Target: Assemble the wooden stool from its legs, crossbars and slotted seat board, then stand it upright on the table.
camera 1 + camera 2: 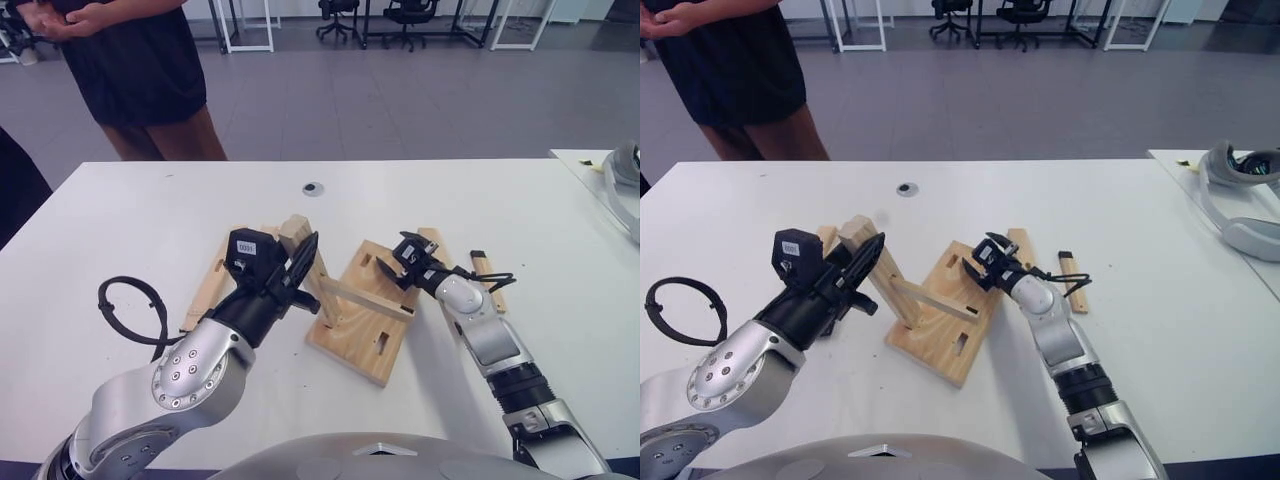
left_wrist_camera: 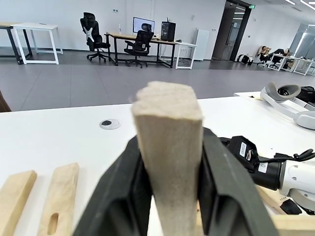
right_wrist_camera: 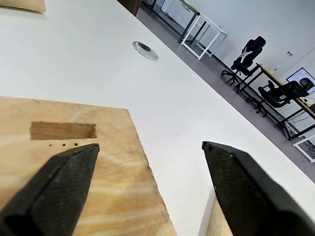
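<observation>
Your left gripper (image 1: 305,262) clamps the pale square wooden leg (image 1: 296,232). Pin the slotted light-wood seat board (image 1: 360,345) at its one-o'clock edge with your open right gripper (image 1: 403,262).

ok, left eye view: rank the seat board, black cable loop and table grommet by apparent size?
1. seat board: clearly the largest.
2. black cable loop: it lies nearer the camera, which may make it look bigger than it is.
3. table grommet: smallest, and the farthest of the three.
</observation>
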### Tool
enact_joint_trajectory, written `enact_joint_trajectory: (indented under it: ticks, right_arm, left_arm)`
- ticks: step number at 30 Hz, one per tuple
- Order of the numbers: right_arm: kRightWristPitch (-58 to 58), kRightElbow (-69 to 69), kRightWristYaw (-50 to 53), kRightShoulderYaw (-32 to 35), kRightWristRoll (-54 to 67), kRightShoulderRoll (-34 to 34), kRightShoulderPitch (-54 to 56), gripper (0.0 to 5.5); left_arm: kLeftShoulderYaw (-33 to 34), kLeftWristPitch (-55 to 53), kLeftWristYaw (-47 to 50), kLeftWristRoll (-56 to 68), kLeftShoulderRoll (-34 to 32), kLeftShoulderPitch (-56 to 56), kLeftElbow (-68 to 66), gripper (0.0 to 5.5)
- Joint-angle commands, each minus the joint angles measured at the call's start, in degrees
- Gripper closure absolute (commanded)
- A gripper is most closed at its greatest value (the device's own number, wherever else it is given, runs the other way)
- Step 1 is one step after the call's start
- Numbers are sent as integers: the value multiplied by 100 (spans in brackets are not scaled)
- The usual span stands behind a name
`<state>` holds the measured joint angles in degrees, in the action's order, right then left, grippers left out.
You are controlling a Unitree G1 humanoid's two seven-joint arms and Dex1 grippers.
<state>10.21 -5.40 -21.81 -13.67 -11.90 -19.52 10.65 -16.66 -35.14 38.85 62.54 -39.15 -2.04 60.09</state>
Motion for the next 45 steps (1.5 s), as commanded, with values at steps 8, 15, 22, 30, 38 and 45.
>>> enact_joint_trajectory:
  ticks: [8,15,22,30,38,45]
  right_arm:
    - [224,-401,7,-252,-219,13,46,159]
    - [209,-1081,139,-336,-349,111,464,159]
    - [-400,-1178,284,-69,24,330,722,159]
    - [-795,-322,-412,392,393,-352,722,159]
    - [-636,353,-1179,284,506,-818,396,159]
    - [-441,786,-2323,401,709,-1772,12,159]
  left_arm:
    - [957,287,557,1096,-445,-1162,-11,246]
    - [2551,1007,40,2204,-938,-1593,-152,132]
    - [3981,568,-1665,1526,-850,749,-2094,111]
    - [2094,95,-3421,-113,82,1287,-3315,111]
    - [1617,-296,-3452,-1045,1014,1622,-3859,111]
    - [1521,-380,-3447,-2234,1076,1759,-3788,219]
